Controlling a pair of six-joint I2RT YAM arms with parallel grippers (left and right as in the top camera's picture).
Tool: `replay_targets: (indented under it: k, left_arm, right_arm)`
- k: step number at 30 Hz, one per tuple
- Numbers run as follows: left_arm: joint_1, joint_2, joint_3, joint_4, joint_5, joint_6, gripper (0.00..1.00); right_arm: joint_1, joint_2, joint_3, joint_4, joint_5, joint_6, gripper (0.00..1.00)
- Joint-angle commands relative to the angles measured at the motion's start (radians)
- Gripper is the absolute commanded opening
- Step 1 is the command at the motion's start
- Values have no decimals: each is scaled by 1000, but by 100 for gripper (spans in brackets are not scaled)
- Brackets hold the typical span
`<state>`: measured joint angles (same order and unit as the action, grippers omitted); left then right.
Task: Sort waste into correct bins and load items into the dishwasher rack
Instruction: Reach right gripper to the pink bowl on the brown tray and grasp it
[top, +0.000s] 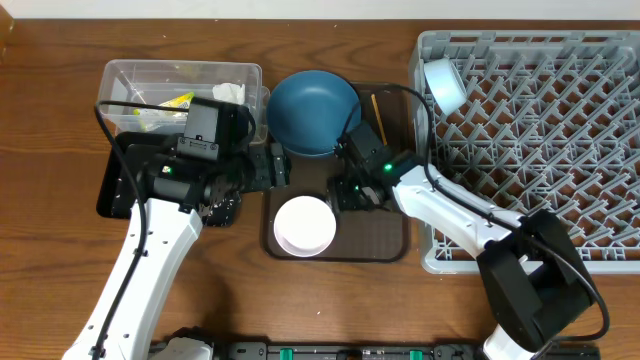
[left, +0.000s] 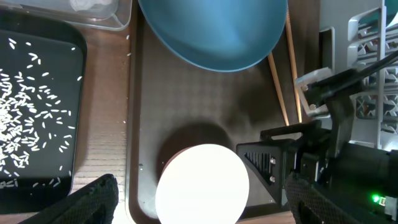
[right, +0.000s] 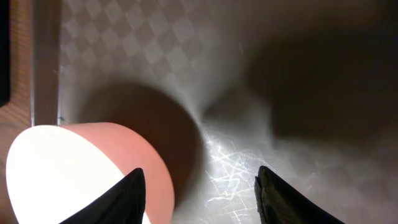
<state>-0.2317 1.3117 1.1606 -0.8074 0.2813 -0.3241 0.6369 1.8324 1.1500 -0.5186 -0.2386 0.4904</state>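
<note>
A white bowl (top: 304, 225) with a pink outside (right: 62, 174) stands on the brown serving tray (top: 385, 235). My left gripper (top: 275, 165) is open, its fingers wide and empty, high above the table. My right gripper (top: 345, 190) is open and empty (right: 202, 199) just above the tray, right of the bowl. The dark blue bowl (top: 313, 110) sits at the tray's far end, with two chopsticks (top: 378, 115) beside it (left: 280, 81). A light blue bowl (top: 443, 85) lies in the grey rack (top: 540, 140). Rice (left: 25, 124) lies in the black tray (top: 115, 185).
The clear box (top: 180, 90) at the back left holds a yellow wrapper (top: 172, 103) and white tissue (top: 228, 92). The two arms are close together over the brown tray. The rack's wall (left: 367, 37) stands right of the chopsticks.
</note>
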Motion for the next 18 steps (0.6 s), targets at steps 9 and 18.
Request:
replay_targets:
  k: [9,18]
  left_arm:
    - [3,-5,21,-3,-6,9,88]
    - [3,-5,21,-3,-6,9,88]
  right_arm:
    - [36,5,-8,55,-54,-29,58]
    - [32,5,-7,60,-146,-167,55]
